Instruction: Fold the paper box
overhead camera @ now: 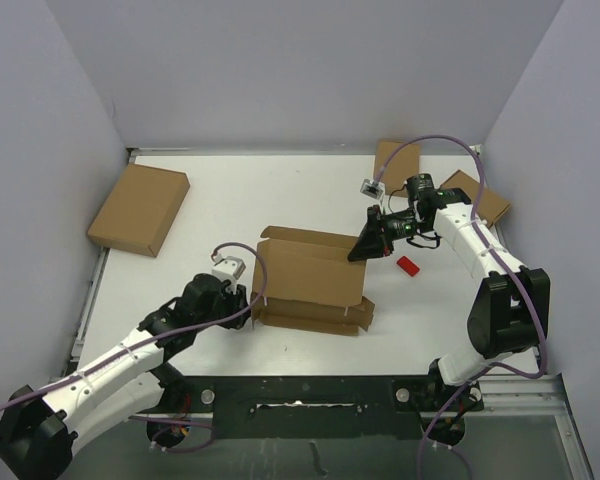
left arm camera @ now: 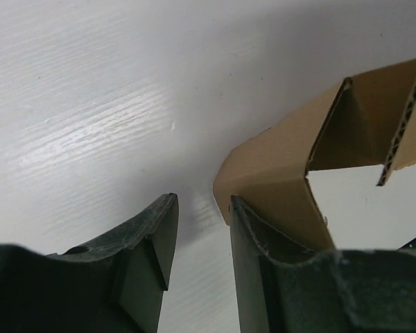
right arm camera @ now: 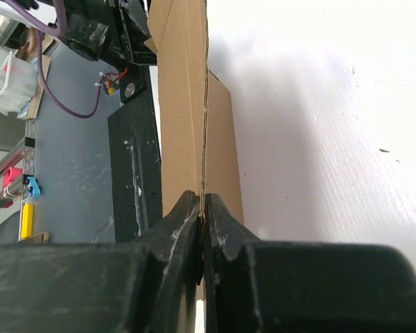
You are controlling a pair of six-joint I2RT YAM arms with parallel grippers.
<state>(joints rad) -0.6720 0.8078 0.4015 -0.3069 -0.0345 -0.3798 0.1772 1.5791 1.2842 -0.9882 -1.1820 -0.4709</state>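
The paper box (overhead camera: pixel 310 278) is brown cardboard, partly folded, in the middle of the white table (overhead camera: pixel 230 190), with one wall panel raised. My right gripper (overhead camera: pixel 363 250) is at its right end. In the right wrist view this gripper (right arm camera: pixel 202 198) is shut on the thin edge of an upright panel of the paper box (right arm camera: pixel 184 104). My left gripper (overhead camera: pixel 252 300) is low at the box's left end. In the left wrist view it (left arm camera: pixel 202 201) stands open with only table between its fingers. A rounded flap of the paper box (left arm camera: pixel 277 166) lies just outside the right finger (left arm camera: pixel 253 263).
A larger brown box (overhead camera: pixel 140 208) lies at the far left. Two smaller brown boxes (overhead camera: pixel 397 160) (overhead camera: pixel 475 197) lie at the back right near the wall. A small red object (overhead camera: pixel 408 265) sits on the table just right of the paper box.
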